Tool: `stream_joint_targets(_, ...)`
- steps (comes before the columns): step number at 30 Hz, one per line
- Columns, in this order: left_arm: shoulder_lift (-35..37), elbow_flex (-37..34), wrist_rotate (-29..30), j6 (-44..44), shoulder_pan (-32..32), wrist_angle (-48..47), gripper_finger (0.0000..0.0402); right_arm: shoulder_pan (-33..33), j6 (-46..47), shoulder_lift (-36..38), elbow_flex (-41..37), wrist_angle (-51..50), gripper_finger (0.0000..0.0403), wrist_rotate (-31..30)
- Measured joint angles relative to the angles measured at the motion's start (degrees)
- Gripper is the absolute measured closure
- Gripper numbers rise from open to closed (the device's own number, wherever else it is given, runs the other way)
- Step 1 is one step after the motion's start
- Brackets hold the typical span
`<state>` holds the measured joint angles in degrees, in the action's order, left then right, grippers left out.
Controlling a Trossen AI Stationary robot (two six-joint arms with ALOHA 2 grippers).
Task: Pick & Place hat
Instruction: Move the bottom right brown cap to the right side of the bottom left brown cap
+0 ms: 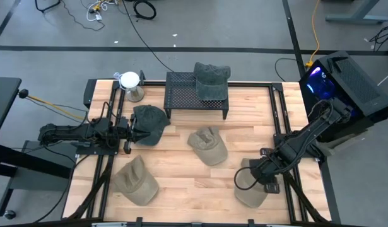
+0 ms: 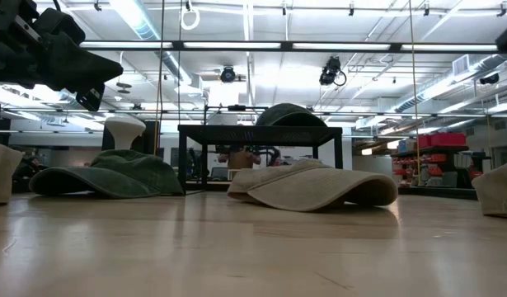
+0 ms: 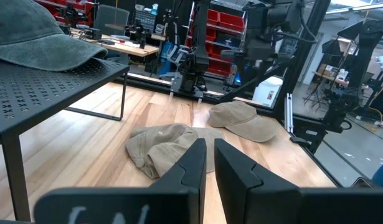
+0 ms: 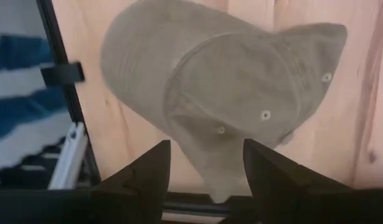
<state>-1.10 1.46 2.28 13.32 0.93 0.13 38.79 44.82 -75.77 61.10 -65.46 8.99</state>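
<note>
Now the right tool (image 4: pixel 205 163) hangs spread over a tan hat (image 4: pixel 222 93) — left arm idle.

site: robotics lab or workshop | evidence: red storage bins (image 3: pixel 231 22) lining shelves, ceiling strip lights (image 2: pixel 138 16) glowing, floor cables (image 1: pixel 143 9) trailing

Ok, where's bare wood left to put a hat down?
Free: the front middle strip between the front-left tan hat and the right gripper over its tan hat; also right of the black rack. Crowded: around the left gripper and green hat.
</note>
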Motion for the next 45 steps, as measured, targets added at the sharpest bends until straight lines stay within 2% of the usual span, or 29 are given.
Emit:
stream_joint_targets(10,0.0,0.0,0.0,0.0,0.0,0.0,0.0362,1.4,15.4,0.0,0.0,2.6,0.0199,-1.5)
stream_joint_targets(17,0.0,0.0,0.0,0.0,0.0,0.0,0.0362,3.6,33.7,0.0,0.0,2.5,0.0199,-4.9)
stream_joint_targets(23,0.0,0.0,0.0,0.0,0.0,0.0,0.0362,4.7,44.4,-2.4,0.0,2.5,0.0199,-5.8)
stream_joint_targets(34,0.0,0.0,0.0,0.0,0.0,0.0,0.0362,5.2,52.2,-9.8,-0.1,2.6,0.0199,-3.8)
stream_joint_targets(45,0.0,0.0,0.0,0.0,0.0,0.0,0.0362,9.3,61.7,-10.6,-0.2,2.7,0.0199,-7.3)
